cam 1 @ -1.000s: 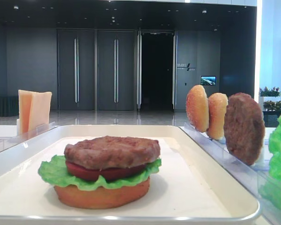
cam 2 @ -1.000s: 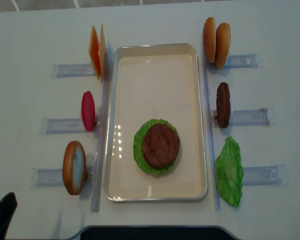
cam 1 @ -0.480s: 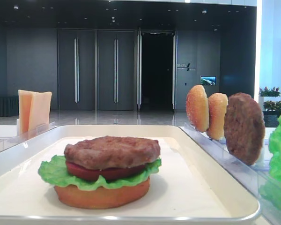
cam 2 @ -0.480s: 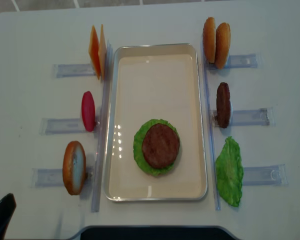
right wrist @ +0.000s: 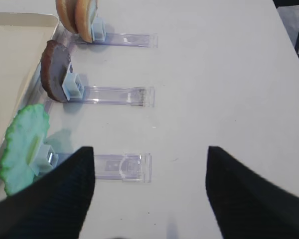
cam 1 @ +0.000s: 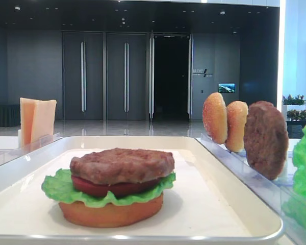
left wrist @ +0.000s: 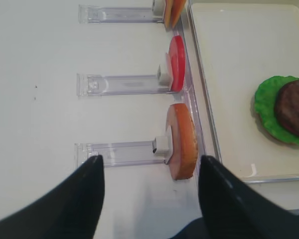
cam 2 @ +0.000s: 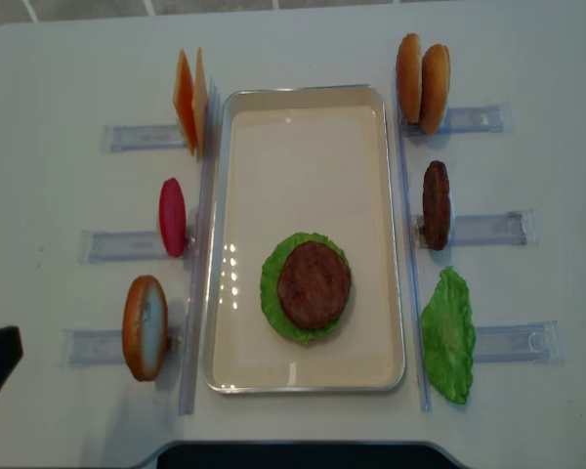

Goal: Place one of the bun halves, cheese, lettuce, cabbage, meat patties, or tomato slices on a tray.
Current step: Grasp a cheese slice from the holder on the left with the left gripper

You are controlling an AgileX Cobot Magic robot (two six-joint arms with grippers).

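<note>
In the realsense view the tray (cam 2: 304, 98) was seen lying with its long axis running away from the robot, between two rows of clear racks (cam 2: 137, 137). On its near half a stack was found: a bun half (cam 1: 111, 213) at the bottom, then lettuce (cam 2: 273, 293), a tomato slice (cam 1: 99, 188) and a meat patty (cam 2: 313, 284) on top, all lying flat.

The two cheese slices (cam 2: 189, 101) were seen standing on edge in the far left rack, just beside the tray's far left corner, their flat faces turned left and right. A tomato slice (cam 2: 172, 217) and a bun half (cam 2: 145, 327) were stood upright in the racks nearer on that side. On the right, two bun halves (cam 2: 420, 69), a patty (cam 2: 436, 204) and a lettuce leaf (cam 2: 447, 335) were likewise held on edge.

The left gripper (left wrist: 149, 199) was seen with its jaws spread, nothing between them, over the table by the near left bun half. The right gripper (right wrist: 149, 194) was also spread wide and unloaded, off to the right of the near right rack.
</note>
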